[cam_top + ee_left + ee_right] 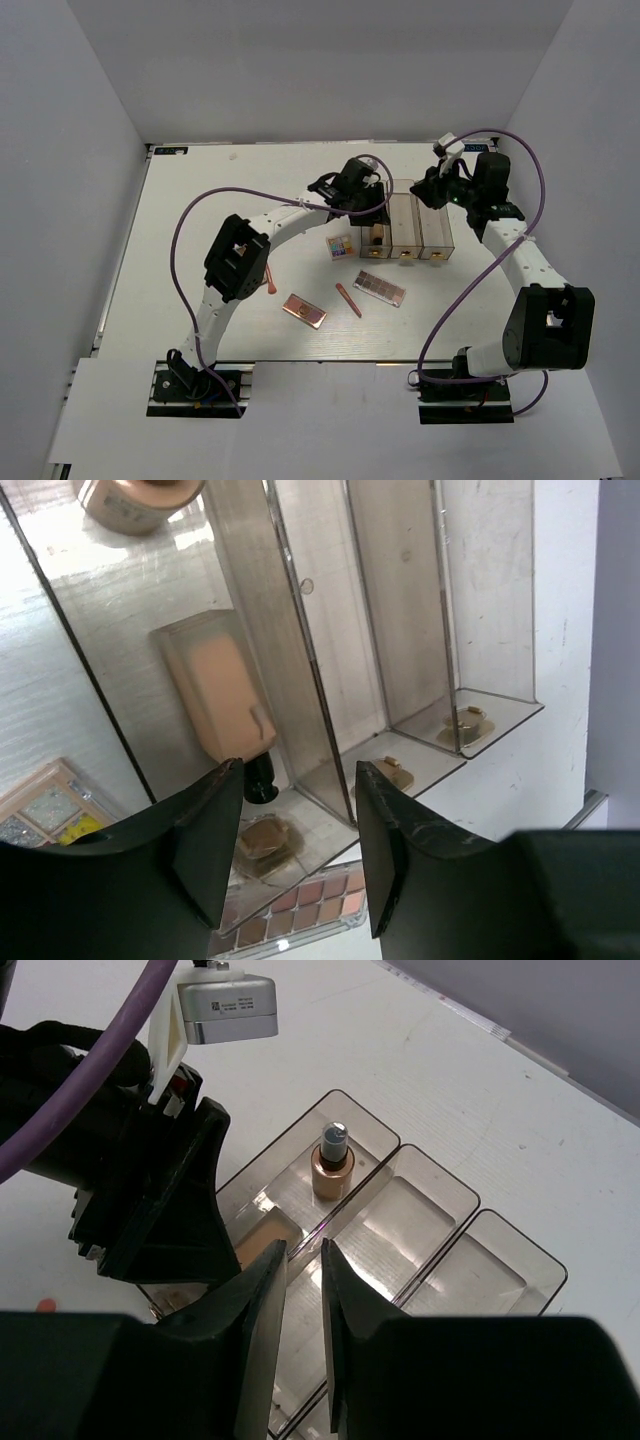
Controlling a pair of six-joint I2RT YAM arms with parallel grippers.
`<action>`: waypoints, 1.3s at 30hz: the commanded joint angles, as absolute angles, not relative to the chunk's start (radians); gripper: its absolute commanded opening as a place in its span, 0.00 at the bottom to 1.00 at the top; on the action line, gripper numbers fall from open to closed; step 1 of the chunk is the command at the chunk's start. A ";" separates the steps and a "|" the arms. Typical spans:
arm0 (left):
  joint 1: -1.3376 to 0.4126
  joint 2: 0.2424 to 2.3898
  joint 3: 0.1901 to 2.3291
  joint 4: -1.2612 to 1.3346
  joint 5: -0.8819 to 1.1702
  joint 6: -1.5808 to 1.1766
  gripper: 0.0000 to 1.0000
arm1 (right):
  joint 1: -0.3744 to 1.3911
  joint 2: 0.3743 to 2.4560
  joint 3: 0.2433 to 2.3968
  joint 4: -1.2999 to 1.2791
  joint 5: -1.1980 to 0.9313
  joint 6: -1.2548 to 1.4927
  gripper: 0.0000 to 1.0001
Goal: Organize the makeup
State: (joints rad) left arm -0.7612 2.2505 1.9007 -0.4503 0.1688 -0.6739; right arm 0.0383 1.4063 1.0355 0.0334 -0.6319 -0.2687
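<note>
Over the clear box (437, 240), saw left end effector (300, 780) apart, right end effector (302, 1250) barely apart, both empty. Guessed rose-gold palette (304, 311) light, stiff, slippery; best pinched by its sides.

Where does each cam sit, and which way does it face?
Top external: above and behind the bases, looking down on the table; left arm and right arm show whole.
Left wrist: over the clear box, looking down its compartments; left claw open at the bottom.
Right wrist: above the box, looking down; right claw at the bottom, left arm's wrist at left.
Both wrist views share the box.
</note>
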 commanded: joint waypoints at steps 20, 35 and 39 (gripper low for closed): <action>-0.724 1.554 1.306 -0.462 -0.158 -0.664 0.41 | 0.046 1.420 1.169 -0.841 -1.149 -1.128 0.63; -0.715 1.157 0.971 -0.632 -0.414 -0.802 0.76 | 0.262 1.338 0.868 -0.658 -0.692 -1.039 0.89; -0.706 1.086 0.927 -0.658 -0.446 -0.831 0.78 | 0.326 1.350 0.842 -0.571 -0.580 -0.933 0.89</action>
